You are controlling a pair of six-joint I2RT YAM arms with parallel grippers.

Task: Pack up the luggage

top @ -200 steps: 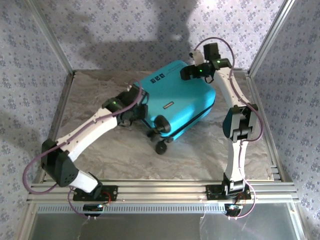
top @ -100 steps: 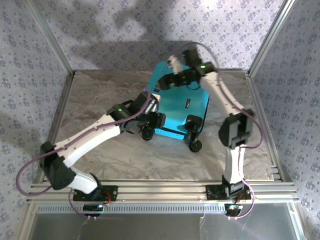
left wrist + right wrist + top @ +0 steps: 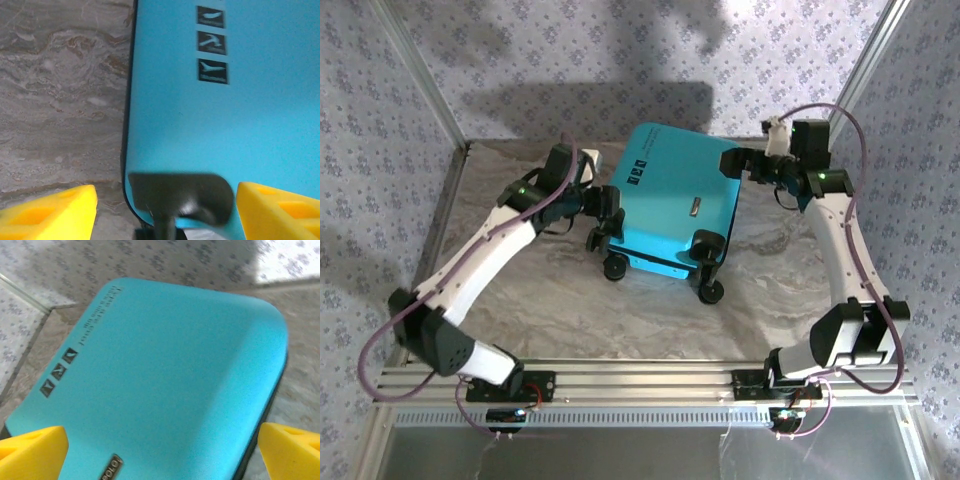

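The luggage [image 3: 665, 195] is a turquoise hard-shell suitcase lying shut and flat mid-table, its black wheels [image 3: 711, 292] toward me. My left gripper [image 3: 605, 215] sits at its left near corner. In the left wrist view its yellow fingers [image 3: 50, 212] stand open on either side of a black wheel mount [image 3: 180, 192], gripping nothing. My right gripper [image 3: 738, 163] hovers at the case's far right corner. In the right wrist view this gripper [image 3: 160, 455] is wide open above the turquoise shell [image 3: 165, 380], holding nothing. Three dark logo marks [image 3: 212, 44] show on the lid.
The marbled tabletop [image 3: 540, 300] lies free to the left and in front of the case. An aluminium rail [image 3: 640, 380] runs along the near edge. Patterned walls with slanted frame posts [image 3: 855, 75] close in the back and sides.
The suitcase has swung round from a slant to lie square with its wheels toward me. The right arm swung out to the right, off the lid. Both grippers opened wider.
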